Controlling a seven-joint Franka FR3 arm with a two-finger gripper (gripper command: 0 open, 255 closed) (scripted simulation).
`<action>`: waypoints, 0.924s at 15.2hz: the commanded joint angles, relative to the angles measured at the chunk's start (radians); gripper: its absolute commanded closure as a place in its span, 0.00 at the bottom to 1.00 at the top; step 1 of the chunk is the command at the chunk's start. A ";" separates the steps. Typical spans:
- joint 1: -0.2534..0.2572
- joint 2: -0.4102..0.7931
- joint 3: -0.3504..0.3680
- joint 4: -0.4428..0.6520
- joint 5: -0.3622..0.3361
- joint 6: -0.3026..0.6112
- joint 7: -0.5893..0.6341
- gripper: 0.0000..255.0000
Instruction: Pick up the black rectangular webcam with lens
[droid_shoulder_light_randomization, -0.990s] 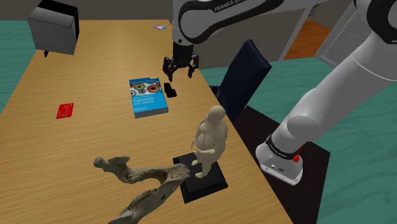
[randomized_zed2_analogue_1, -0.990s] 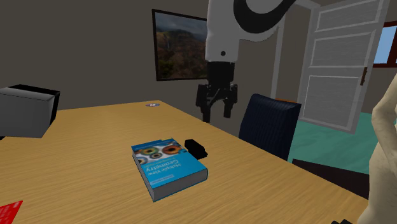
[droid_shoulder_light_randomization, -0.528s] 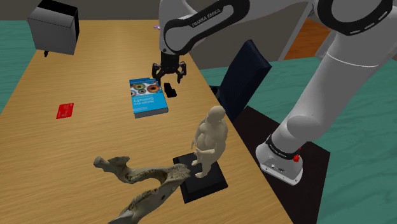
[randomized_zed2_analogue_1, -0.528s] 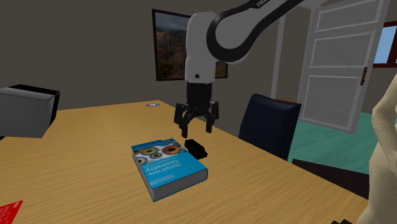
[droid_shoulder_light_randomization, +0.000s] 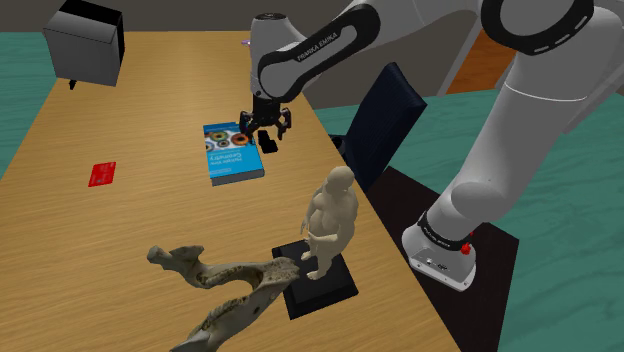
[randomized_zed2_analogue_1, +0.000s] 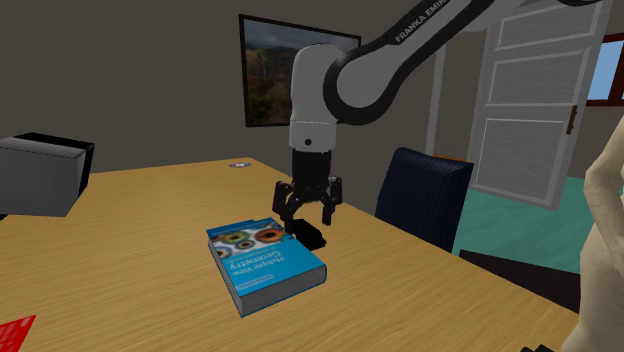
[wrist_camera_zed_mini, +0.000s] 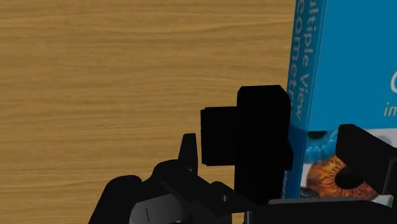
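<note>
Hangs with the gripper (randomized_zed2_analogue_1: 308, 204) spread open and empty, likely to leave room for the webcam (randomized_zed2_analogue_1: 312, 238) lying on the table (randomized_zed2_analogue_1: 150, 230) just below and between the jaws, right beside the book (randomized_zed2_analogue_1: 265, 260) near one jaw.

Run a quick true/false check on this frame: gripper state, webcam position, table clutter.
1. The gripper is open and hangs just above the webcam. True.
2. The webcam lies on top of the blue book. False: it lies on the wooden table, beside the book.
3. A red card lies flat on the table, apart from the book. True.
4. The figurine has toppled onto its side. False: it stands upright on its black base.
</note>
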 joint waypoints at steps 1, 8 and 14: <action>0.000 0.004 0.000 -0.001 -0.002 0.005 0.001 1.00; 0.001 0.004 0.000 0.000 -0.001 0.004 0.001 1.00; -0.003 -0.029 0.003 0.017 0.011 -0.044 -0.006 1.00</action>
